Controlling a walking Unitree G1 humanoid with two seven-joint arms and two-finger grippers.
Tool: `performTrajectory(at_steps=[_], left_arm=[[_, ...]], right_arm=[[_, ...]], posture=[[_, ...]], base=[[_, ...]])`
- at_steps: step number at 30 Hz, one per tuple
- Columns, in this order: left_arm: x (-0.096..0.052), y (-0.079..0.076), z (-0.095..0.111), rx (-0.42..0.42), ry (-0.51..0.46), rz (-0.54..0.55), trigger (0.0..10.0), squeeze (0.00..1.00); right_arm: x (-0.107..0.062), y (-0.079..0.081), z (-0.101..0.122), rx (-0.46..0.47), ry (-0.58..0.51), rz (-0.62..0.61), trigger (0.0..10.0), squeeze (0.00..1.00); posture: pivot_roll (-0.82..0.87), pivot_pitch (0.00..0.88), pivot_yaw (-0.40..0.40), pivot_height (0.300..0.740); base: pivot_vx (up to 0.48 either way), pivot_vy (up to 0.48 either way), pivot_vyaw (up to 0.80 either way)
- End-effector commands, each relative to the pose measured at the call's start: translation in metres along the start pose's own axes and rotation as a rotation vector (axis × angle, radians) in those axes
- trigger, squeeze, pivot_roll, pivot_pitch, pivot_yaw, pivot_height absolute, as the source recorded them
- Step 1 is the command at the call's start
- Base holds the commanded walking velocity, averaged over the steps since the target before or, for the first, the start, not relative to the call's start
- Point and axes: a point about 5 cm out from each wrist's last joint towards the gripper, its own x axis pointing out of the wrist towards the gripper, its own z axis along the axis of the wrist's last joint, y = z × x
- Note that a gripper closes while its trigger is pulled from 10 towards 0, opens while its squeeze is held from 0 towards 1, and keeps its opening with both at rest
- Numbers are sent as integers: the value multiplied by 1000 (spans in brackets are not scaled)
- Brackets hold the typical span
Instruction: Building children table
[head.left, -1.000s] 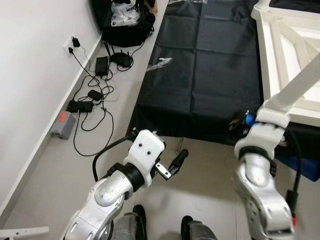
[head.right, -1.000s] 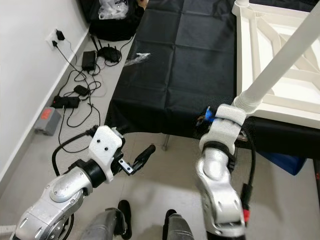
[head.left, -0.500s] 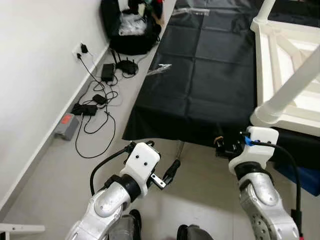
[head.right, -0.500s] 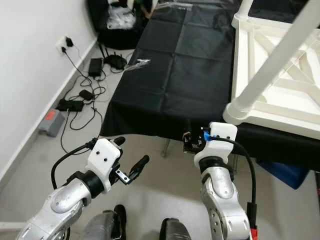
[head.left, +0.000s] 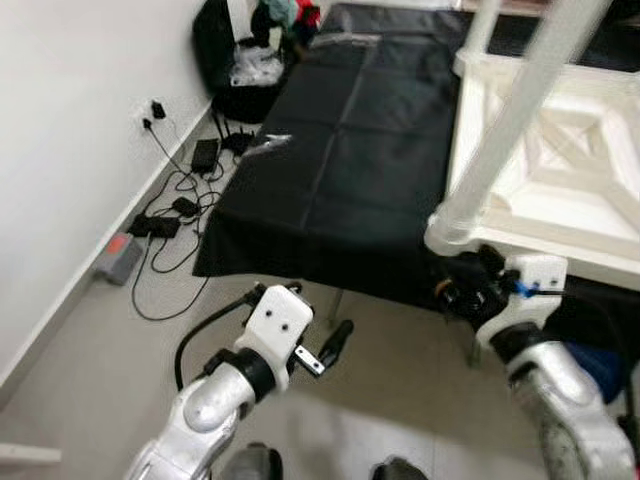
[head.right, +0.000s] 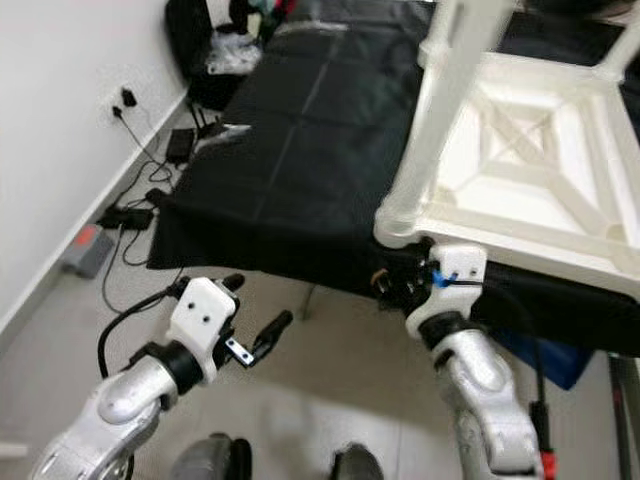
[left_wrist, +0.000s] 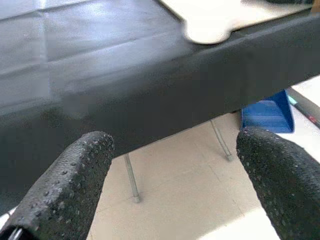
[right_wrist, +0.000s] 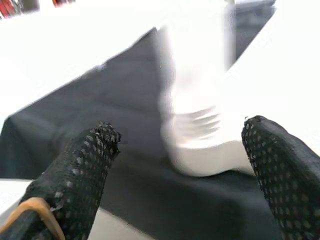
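Landmark = black-covered table (head.left: 350, 170). Far left of it, along the white wall (head.left: 70, 120): wall socket (head.left: 152, 108) with a plug in it, tangle of black cables and power bricks (head.left: 175, 205) on the floor, grey box with a red label (head.left: 118, 255) lying near the wall. Black bag (head.left: 235, 65) with clear plastic and clothes on top sits on the floor at the table's far left corner. Small clear plastic packet (head.left: 262, 146) lies on the table's left edge. Left gripper (left_wrist: 170, 165) hangs below and in front of the table's near edge, above the tiled floor (head.left: 100, 350), fingers spread wide with nothing between them; left wrist view looks under the tabletop at the thin metal table legs (left_wrist: 131, 177) and a blue bin (left_wrist: 265, 111) beyond. White children's table (head.right: 520, 160) lies upside down on the right half of the black table, cross-braced underside up, legs pointing up; near-left leg (head.left: 505, 125) rises from its corner right at the black table's near edge. Right gripper (right_wrist: 175, 165) sits just in front of that edge, pointed at the foot of that leg, fingers apart on either side of it, not touching; image is blurred here.
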Motion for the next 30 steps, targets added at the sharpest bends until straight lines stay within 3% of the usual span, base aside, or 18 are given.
performTrajectory(at_steps=[1,6,9,11,14,19,23,24,25,26,30], left_arm=[[0,-3,0,-5,-6,-18,10000,0],[1,-4,-2,3,9,-28,10000,0],[1,-4,-2,-1,5,-29,10000,0],[1,-4,-2,-17,3,-24,10000,0],[1,-4,-1,-24,-5,-27,10000,0],[2,-4,1,-28,-13,-21,10000,0],[2,-4,2,-26,-16,-20,10000,0],[2,-3,2,-26,-18,-19,10000,0],[2,-3,2,-26,-18,-19,10000,0],[2,-3,3,-26,-21,-19,10000,0],[3,-3,3,-26,-23,-21,10000,0]], right_arm=[[-2,-2,2,31,-7,23,10000,0],[1,6,18,119,-25,222,10000,0],[2,5,19,134,-26,238,10000,0],[4,-1,24,111,-14,274,10000,0],[23,-29,52,83,-90,255,10000,0],[34,-41,63,67,-117,245,10000,0],[40,-45,66,20,-76,286,10000,0],[44,-48,68,-9,-59,304,10000,259],[44,-48,68,-9,-59,304,10000,259],[48,-51,73,-29,-52,325,10000,1000],[59,-65,78,-91,-8,325,10000,1000]], posture=[[140,231,19,740],[141,231,18,740],[141,232,17,740],[138,233,19,740],[143,234,20,740],[145,234,19,740],[149,238,18,740],[149,238,18,740],[149,238,18,740],[149,236,17,740],[152,234,14,740]], base=[[390,0,0],[0,0,0],[0,0,0],[0,0,0],[0,0,0],[0,0,0],[0,0,0],[0,0,0],[0,0,0],[0,0,0],[0,0,0]])
